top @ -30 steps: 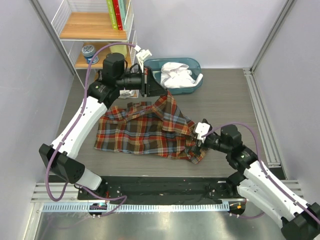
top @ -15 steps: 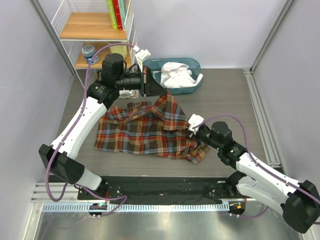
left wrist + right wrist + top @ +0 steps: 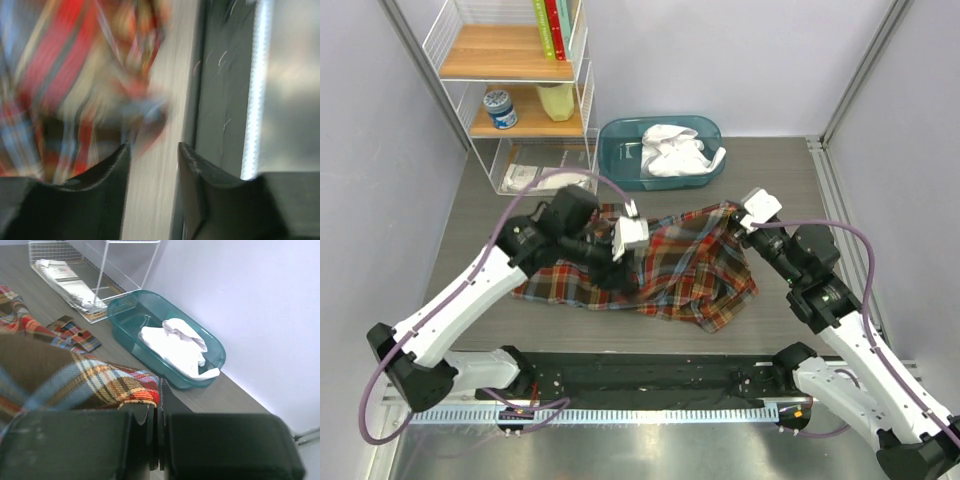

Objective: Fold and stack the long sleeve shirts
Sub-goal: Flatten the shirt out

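Note:
A plaid long sleeve shirt (image 3: 670, 265) lies bunched across the middle of the table. My right gripper (image 3: 733, 213) is shut on its far right hem (image 3: 145, 392) and holds that edge up off the table, just in front of the bin. My left gripper (image 3: 625, 275) hangs well above the shirt's near middle. Its jaws stand open with nothing between them, and in the blurred left wrist view the plaid cloth (image 3: 75, 85) lies ahead of the left gripper (image 3: 152, 147). A white long sleeve shirt (image 3: 675, 150) sits crumpled in the teal bin (image 3: 620, 165).
A wire shelf unit (image 3: 515, 70) stands at the back left with books and a jar (image 3: 501, 108) on its upper shelves and papers in its lowest basket. The black mounting rail (image 3: 640, 375) runs along the near edge. The teal bin (image 3: 125, 315) is just beyond the right gripper.
My left gripper let go of the shirt it held high by the bin and swung down over the near middle. My right gripper shut on the hem.

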